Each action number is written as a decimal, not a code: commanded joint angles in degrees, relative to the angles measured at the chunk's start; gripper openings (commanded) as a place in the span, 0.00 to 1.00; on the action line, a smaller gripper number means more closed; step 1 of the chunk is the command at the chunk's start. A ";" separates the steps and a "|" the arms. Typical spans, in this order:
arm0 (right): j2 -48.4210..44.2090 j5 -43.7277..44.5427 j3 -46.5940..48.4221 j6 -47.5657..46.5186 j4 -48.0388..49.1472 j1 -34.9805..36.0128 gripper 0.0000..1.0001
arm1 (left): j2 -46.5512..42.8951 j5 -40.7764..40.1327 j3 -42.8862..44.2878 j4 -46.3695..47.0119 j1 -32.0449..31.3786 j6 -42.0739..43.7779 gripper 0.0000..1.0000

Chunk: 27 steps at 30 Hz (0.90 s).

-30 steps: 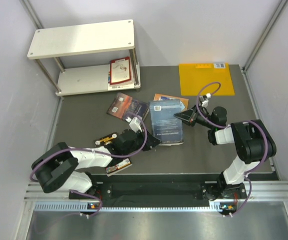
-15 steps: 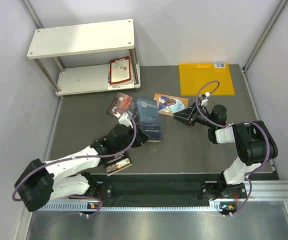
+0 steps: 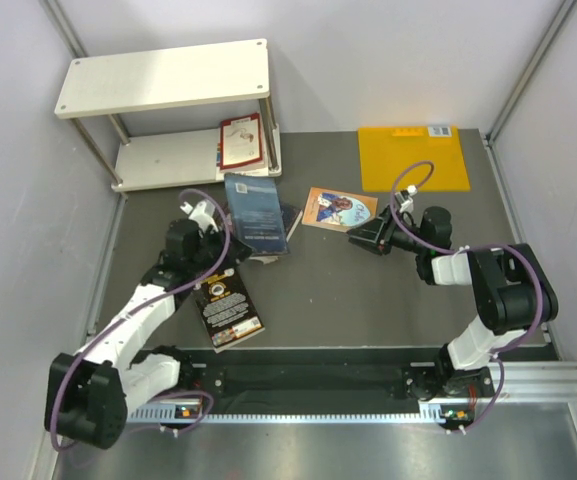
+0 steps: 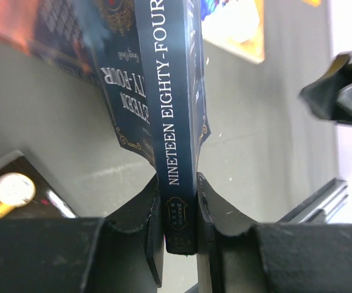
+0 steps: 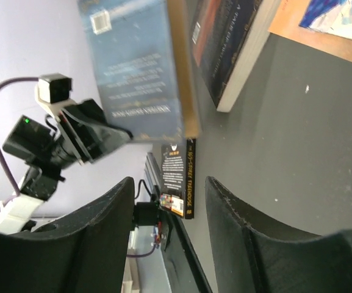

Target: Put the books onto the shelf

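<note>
My left gripper point(image 3: 226, 247) point(image 4: 180, 207) is shut on the spine end of the dark blue book point(image 3: 256, 212) point(image 4: 174, 122), lifted over the dark reddish book point(image 3: 290, 224) point(image 5: 224, 43). The black and gold book point(image 3: 230, 305) point(image 5: 179, 177) lies flat near the left arm. At mid table lies the orange-brown book point(image 3: 338, 208) point(image 5: 328, 24). My right gripper point(image 3: 356, 237) point(image 5: 169, 195) hangs open and empty just right of it. A red-and-white book point(image 3: 243, 142) rests on the lower board of the shelf point(image 3: 163, 75) at the back left.
A large plain orange-yellow sheet point(image 3: 412, 157) lies flat at the back right. White walls enclose the table on three sides. The shelf's thin metal legs point(image 3: 268, 125) stand close to the held book.
The left arm swung left and back toward the shelf, carrying the blue book off the table. The right gripper opened. The black book is now uncovered.
</note>
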 commanded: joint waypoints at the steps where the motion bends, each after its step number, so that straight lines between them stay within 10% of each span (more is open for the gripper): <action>1: -2.81 -0.79 1.01 -5.44 -2.85 0.41 0.50 | -0.34 18.06 6.59 10.52 8.12 5.83 0.00; 22: -1.76 -1.76 0.30 -11.25 -9.71 0.32 0.52 | 34.26 52.46 27.68 41.27 30.11 -11.73 0.00; 27: -0.79 -1.58 0.21 -11.25 -9.53 0.41 0.52 | 46.22 54.40 32.85 79.12 30.37 -39.90 0.00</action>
